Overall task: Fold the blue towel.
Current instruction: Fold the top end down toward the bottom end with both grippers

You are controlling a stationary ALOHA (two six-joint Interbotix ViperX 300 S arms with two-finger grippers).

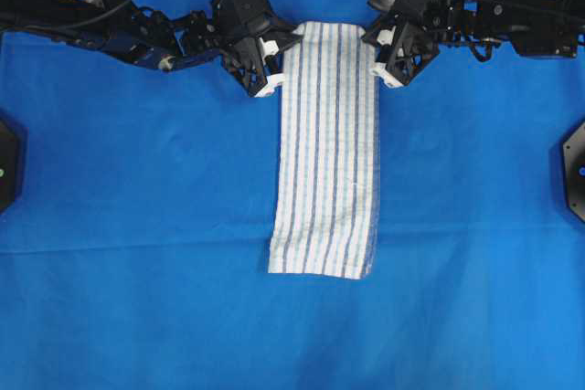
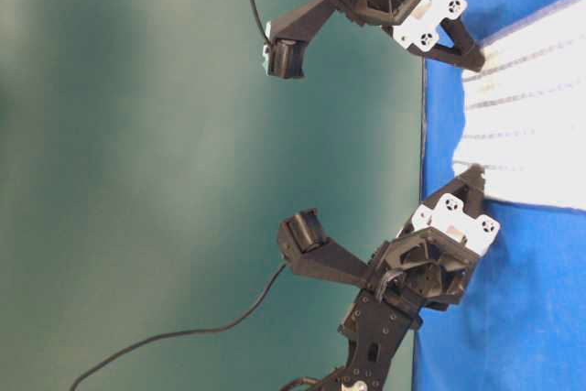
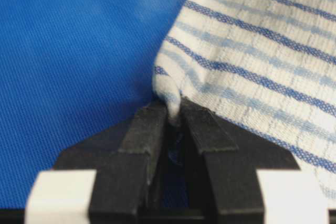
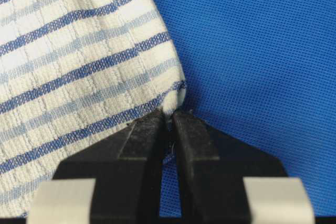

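Note:
The blue towel (image 1: 327,143), white with dark and light blue stripes, lies as a long narrow strip running from the far middle of the table toward me. My left gripper (image 1: 277,67) is shut on the towel's far left corner, and a small bunch of cloth (image 3: 170,98) is pinched between its black fingers (image 3: 148,129). My right gripper (image 1: 374,57) is shut on the far right corner, where the towel's tip (image 4: 173,100) sits between its fingertips. Both grippers sit low on the table at the towel's far end (image 2: 526,116).
A plain blue cloth (image 1: 137,226) covers the whole table. Black mounts stand at the left edge (image 1: 7,162) and the right edge (image 1: 574,166). Both arms (image 1: 82,20) reach in from opposite sides, and a cable (image 2: 183,336) trails behind them.

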